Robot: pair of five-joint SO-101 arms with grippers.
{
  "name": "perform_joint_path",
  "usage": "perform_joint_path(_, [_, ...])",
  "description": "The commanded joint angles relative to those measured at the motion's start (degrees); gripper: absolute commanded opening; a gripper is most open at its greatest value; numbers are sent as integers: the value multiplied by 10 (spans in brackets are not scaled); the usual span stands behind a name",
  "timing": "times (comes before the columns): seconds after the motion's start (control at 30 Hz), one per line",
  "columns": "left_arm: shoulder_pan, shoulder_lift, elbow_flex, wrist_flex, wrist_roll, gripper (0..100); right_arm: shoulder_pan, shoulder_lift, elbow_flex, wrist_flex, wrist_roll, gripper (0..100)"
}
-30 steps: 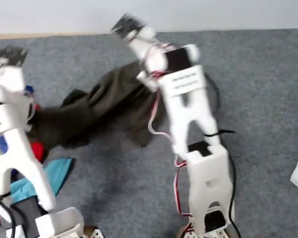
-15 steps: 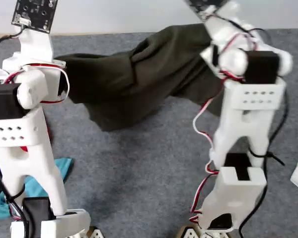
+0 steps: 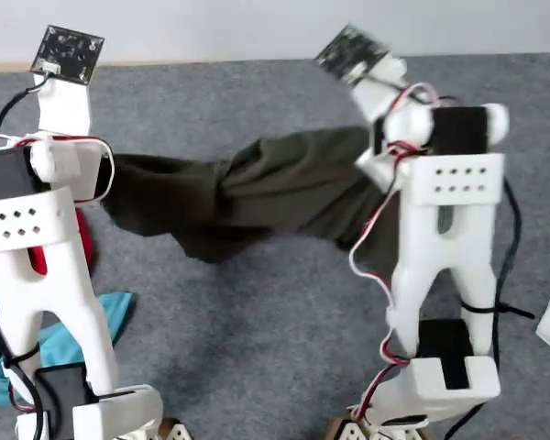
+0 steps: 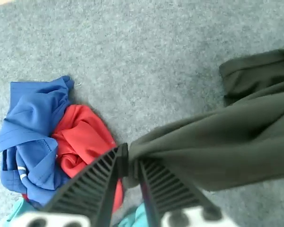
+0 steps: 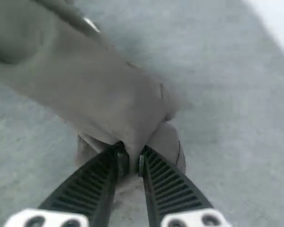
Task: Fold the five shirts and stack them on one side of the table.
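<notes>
Here, a dark olive cloth shirt point(image 3: 257, 197) is held stretched between the two arms over the grey carpeted worktop point(image 3: 257, 348). One end is clamped in the left pincer point(image 4: 129, 163), the other in the right pincer point(image 5: 129, 161). A crumpled blue shirt point(image 4: 28, 123) and a red shirt point(image 4: 83, 139) are heaped together near the left arm.

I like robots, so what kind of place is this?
Probably a robot workshop: the left claw and right claw hold a dark shirt over a grey table, near a blue shirt and red shirt.
</notes>
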Motion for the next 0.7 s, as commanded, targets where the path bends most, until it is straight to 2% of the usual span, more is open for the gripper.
perform_joint_path(0.0, [-4, -15, -1, -44, -4, 27, -16, -29, 8, -22, 3, 10])
perform_joint_path(0.17, [-4, -16, -17, -121, -2, 29, -13, -34, 5, -156, 3, 10])
perform_joint_path(0.33, [-4, -16, -128, -101, -1, 28, -15, -50, 4, -223, 3, 10])
perform_joint_path(0.5, [-3, -16, -174, -25, -4, 28, -17, -79, 7, -196, -9, 10])
perform_joint_path(0.57, [-3, -16, -174, 16, -4, 28, -17, -85, 8, -148, -7, 10])
perform_joint_path(0.67, [-4, -24, -130, 19, -22, 28, -29, -81, 8, -48, -6, 10])
